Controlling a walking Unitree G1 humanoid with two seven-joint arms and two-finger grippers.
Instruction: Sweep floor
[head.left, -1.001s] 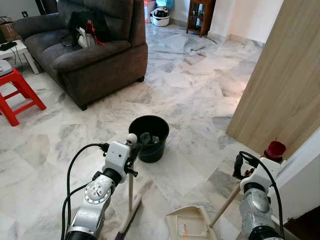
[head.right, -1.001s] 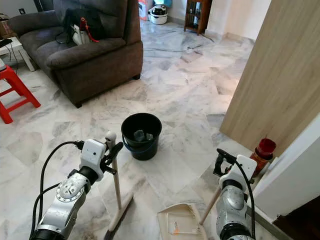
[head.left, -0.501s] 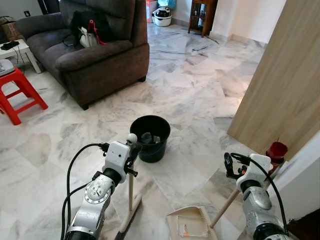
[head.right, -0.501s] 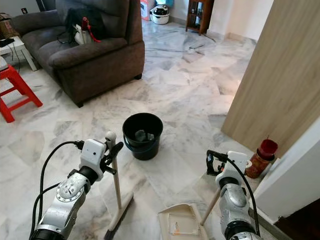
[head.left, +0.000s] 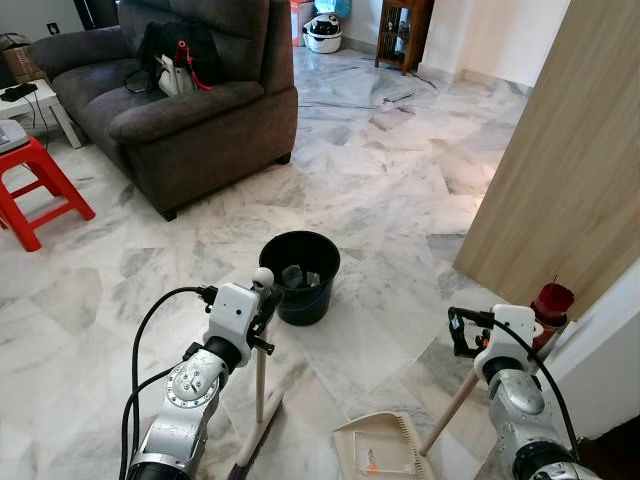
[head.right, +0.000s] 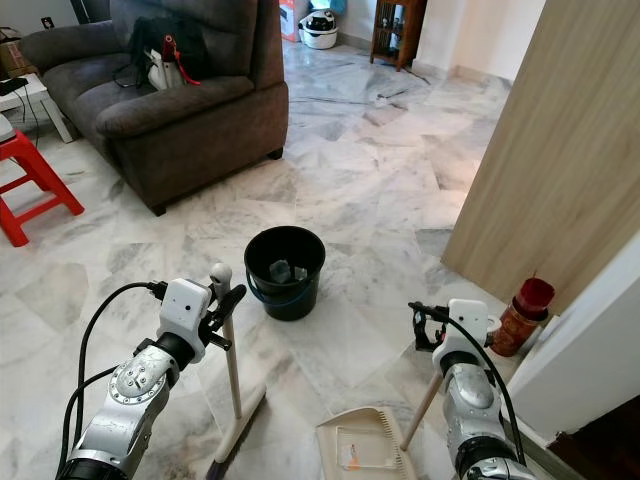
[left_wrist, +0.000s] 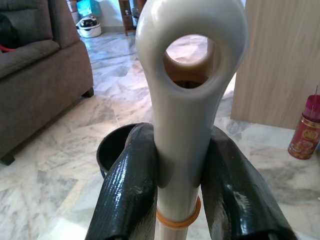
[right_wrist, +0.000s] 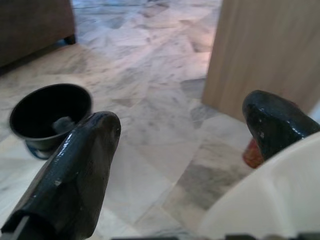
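The dustpan (head.left: 378, 450) lies on the marble floor (head.left: 380, 200) nearest to the robot, its wooden handle going up toward the right tool (head.left: 462, 332). In the right wrist view the fingers (right_wrist: 75, 170) of this tool stand apart, with a pale rounded part low beside one of them; if they grip the handle, I cannot tell. The left tool (head.left: 266, 310) is closed on the broom (head.left: 262, 375) just under its looped top, and the broom stands upright with its head on the floor. Just behind it stands a black bucket (head.left: 298, 276). A red can (head.left: 550, 305) stands by the wooden panel (head.left: 570, 150). Far behind are a grey sofa (head.left: 180, 100) and a red stool (head.left: 40, 190).
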